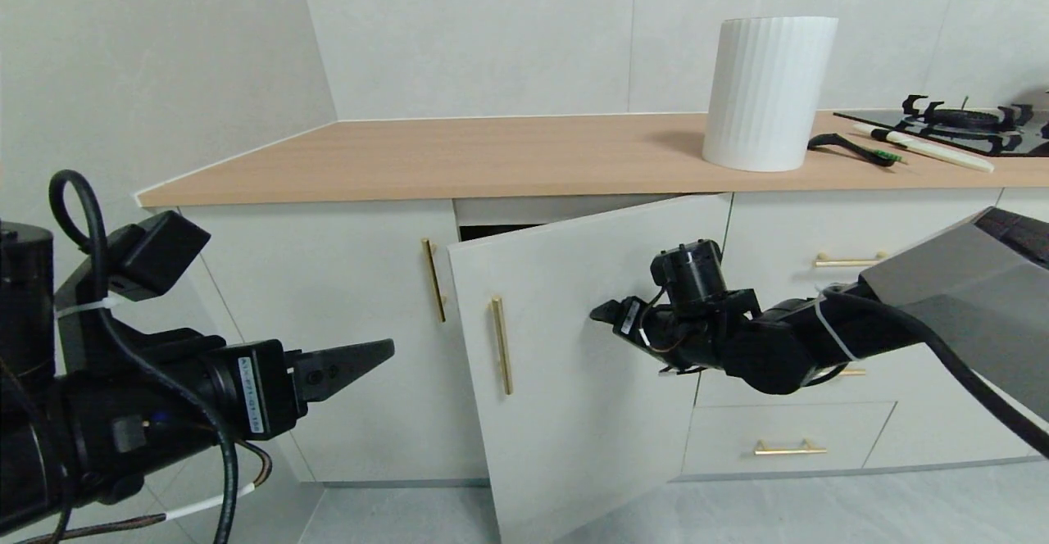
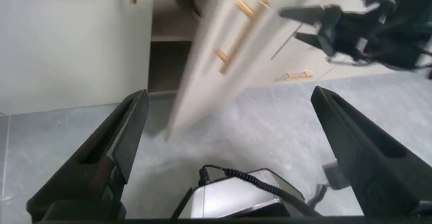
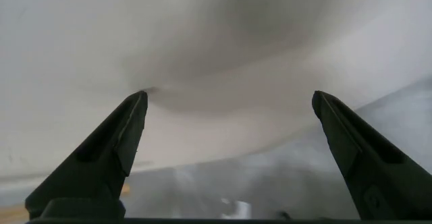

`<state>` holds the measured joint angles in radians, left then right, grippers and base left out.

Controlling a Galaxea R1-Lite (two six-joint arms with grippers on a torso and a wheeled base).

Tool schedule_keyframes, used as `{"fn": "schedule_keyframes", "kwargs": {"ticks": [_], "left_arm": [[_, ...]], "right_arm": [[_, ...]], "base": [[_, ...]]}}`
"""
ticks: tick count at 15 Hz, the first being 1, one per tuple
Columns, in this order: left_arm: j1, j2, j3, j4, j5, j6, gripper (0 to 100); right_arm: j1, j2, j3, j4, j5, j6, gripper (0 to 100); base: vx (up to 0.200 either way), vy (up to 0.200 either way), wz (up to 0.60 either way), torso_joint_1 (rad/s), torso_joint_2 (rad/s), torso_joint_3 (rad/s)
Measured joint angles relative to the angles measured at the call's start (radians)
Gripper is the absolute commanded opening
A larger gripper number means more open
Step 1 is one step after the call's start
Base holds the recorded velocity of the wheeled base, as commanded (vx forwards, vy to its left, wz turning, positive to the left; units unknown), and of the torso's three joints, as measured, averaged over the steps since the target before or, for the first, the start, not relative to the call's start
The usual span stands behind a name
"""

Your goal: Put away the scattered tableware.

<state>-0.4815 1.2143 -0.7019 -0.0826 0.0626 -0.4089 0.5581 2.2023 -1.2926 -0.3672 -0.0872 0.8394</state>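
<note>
Nearby: left hand (image 1: 361, 361) low before cabinets, fingers spread wide, gripping nothing. Further in: right hand (image 1: 605, 311) at face of ajar cabinet door (image 1: 574, 413), fingers apart, empty. Farthest, on bench (image 1: 459, 155) right of white ribbed canister (image 1: 766, 93): black utensil (image 1: 852, 149) and long pale utensil (image 1: 926, 148), flat, side by side, long axes slanting left-right beside hob (image 1: 959, 122).

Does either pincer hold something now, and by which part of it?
Nothing is held. The left pincer is open in free air; the right pincer is open, facing the cabinet door.
</note>
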Motion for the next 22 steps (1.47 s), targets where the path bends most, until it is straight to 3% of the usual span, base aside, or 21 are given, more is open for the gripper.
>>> {"fn": "schedule_keyframes", "kwargs": {"ticks": [5, 9, 13, 19, 22], "left_arm": [[0.0, 0.001, -0.001, 0.0, 0.0, 0.0, 100], [0.0, 0.001, 0.001, 0.0, -0.001, 0.0, 100], [0.0, 0.006, 0.001, 0.0, 0.0, 0.0, 100], [0.0, 0.01, 0.003, 0.0, 0.0, 0.0, 100], [0.0, 0.009, 0.003, -0.001, 0.001, 0.0, 100]], "right_arm": [[-0.051, 0.079, -0.126, 0.005, -0.02, 0.12, 100], [-0.079, 0.134, -0.189, 0.005, -0.064, 0.138, 100], [-0.099, 0.197, -0.271, 0.011, -0.175, 0.136, 100], [-0.106, 0.213, -0.282, 0.016, -0.178, 0.136, 100], [-0.093, 0.168, -0.216, 0.019, -0.135, 0.132, 100]], "base": [[0.0, 0.0, 0.0, 0.0, 0.0, 0.0], [0.0, 0.0, 0.0, 0.0, 0.0, 0.0], [0.0, 0.0, 0.0, 0.0, 0.0, 0.0], [0.0, 0.0, 0.0, 0.0, 0.0, 0.0], [0.0, 0.0, 0.0, 0.0, 0.0, 0.0]]}}
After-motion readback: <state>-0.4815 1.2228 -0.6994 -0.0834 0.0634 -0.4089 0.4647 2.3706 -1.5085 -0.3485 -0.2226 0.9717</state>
